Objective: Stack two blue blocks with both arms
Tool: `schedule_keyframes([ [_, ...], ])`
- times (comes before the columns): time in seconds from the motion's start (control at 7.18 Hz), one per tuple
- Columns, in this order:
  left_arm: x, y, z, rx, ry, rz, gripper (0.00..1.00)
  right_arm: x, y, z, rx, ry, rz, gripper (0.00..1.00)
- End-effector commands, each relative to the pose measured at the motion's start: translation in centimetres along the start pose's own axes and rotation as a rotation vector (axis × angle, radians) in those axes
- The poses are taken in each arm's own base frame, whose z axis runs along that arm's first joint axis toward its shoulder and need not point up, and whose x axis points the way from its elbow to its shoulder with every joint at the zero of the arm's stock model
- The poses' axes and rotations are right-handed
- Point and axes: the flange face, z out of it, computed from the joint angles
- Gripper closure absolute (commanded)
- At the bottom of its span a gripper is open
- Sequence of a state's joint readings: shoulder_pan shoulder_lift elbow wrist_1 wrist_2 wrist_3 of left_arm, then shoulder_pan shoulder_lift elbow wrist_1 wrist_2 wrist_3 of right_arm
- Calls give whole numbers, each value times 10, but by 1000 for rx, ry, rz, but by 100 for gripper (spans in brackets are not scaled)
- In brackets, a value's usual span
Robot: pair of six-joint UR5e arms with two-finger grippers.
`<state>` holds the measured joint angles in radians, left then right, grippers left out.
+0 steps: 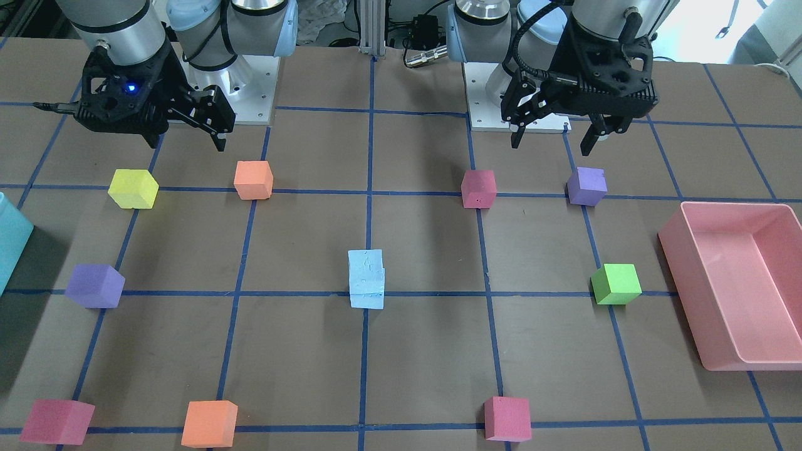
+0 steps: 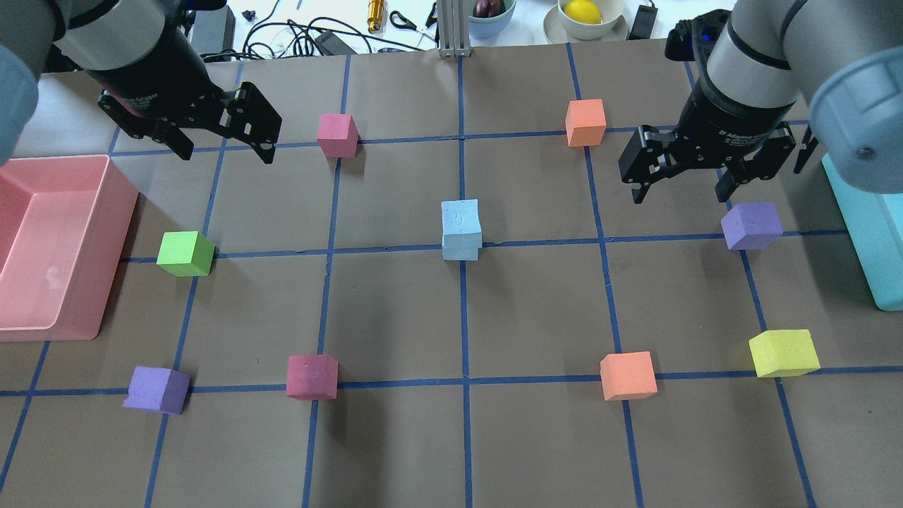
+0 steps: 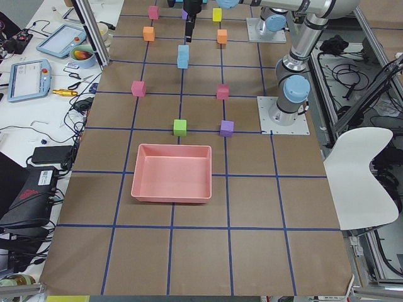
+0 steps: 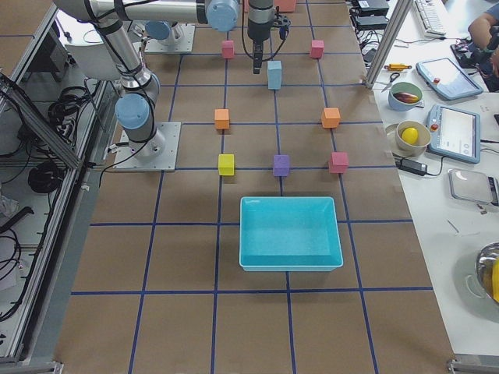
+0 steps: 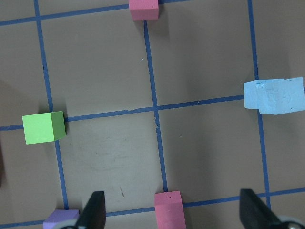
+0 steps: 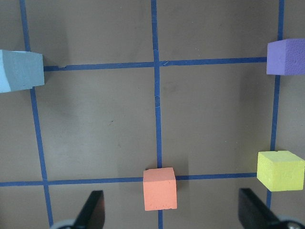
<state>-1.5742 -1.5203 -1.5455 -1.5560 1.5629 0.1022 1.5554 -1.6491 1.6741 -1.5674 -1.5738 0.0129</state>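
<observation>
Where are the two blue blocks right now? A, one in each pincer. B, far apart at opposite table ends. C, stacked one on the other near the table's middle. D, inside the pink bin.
C: the blue blocks stand one on the other by the central tape crossing, while the left pincer and right pincer hang open and empty.

On brown taped table (image 2: 395, 310): blue blocks (image 2: 461, 231) stacked midway between left gripper (image 2: 226, 152) and right gripper (image 2: 679, 196); pink bin (image 2: 116, 247) outboard of left.

Right edge: blue blocks (image 5: 275, 95) stacked, slightly offset; green cube (image 5: 44, 127) at left; left tool (image 5: 172, 194) fingers wide apart
</observation>
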Motion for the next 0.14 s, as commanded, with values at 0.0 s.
schedule_keyframes([
  [0.0,-3,1,4,1,-1,-12,0,-2,0,0,-1,-1,-4,0],
])
